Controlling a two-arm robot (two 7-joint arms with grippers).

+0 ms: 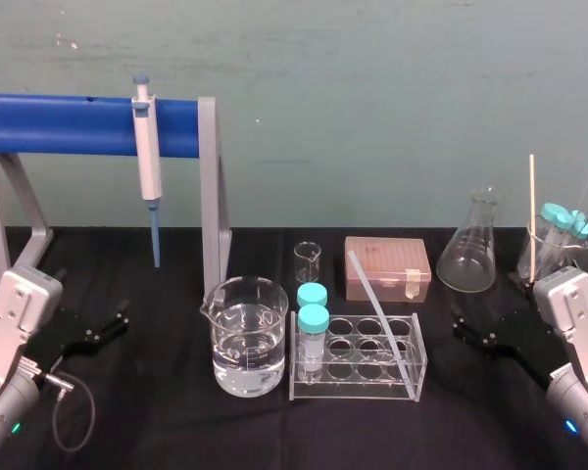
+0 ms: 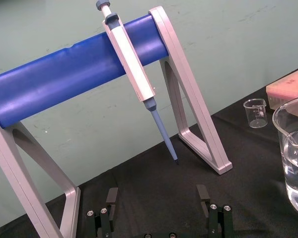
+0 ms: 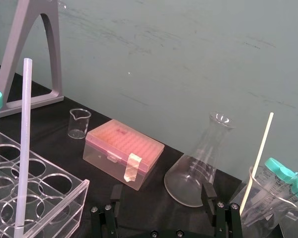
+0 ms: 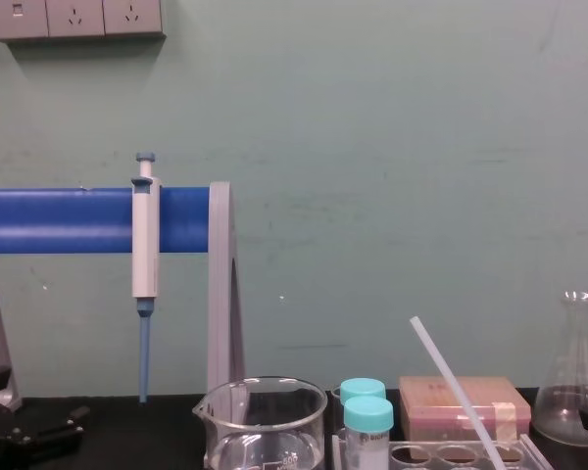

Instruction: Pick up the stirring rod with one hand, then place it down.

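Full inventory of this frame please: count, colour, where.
stirring rod: 1, translucent white, leaning in the tube rack
tube rack: 1, clear, centre front
capped tubes: 2, teal caps, rack's left end
large beaker: 1, clear, holds clear liquid, left of rack
small beaker: 1, clear, behind rack
tip box: 1, pink, behind rack
flask: 1, clear, right of tip box
stand: 1, blue bar on grey legs, back left
pipette: 1, white with blue tip, hanging on the bar
far beaker: 1, clear, far right, holds teal-capped tubes and a pale stick
left gripper: black, fingers open, low at left
right gripper: black, fingers open, low at right
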